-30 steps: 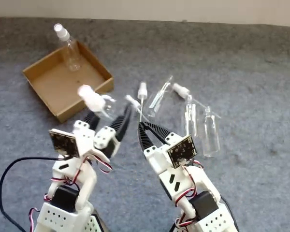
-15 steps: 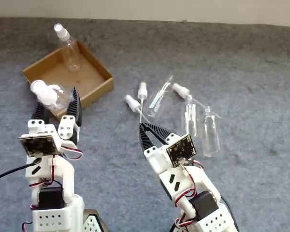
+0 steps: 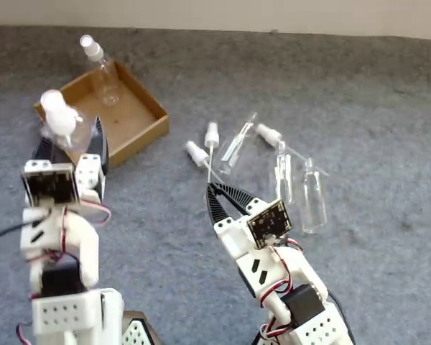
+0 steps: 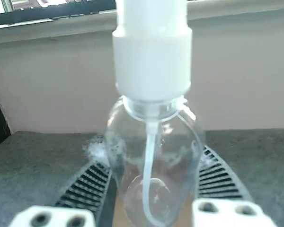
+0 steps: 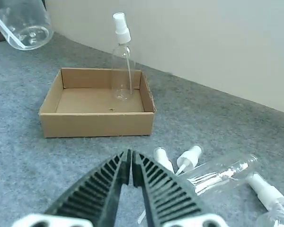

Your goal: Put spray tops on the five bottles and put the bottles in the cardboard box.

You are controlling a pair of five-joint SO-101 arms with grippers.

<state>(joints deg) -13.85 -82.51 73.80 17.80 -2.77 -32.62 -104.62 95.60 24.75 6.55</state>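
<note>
**Capped bottle held over the box, not yet set down**

My left gripper [image 4: 154, 165] is clamped on the belly of a capped bottle [image 3: 72, 128], cap uppermost, above the left corner of the cardboard box [image 3: 140, 138]. I judge it is held that high so its base clears the wall before I lower it. Another capped bottle, the standing bottle [image 3: 105, 77], is upright in the box's far corner, so the free floor lies nearer my arm and I would aim there. My right gripper [image 5: 131, 158], jaws almost together and holding nothing, hangs well to the right of the box. It is just short of the loose spray tops [image 3: 199, 153], with the bare bottles [image 3: 314, 194] farther from the box, handy, I think, for the next capping.
</note>
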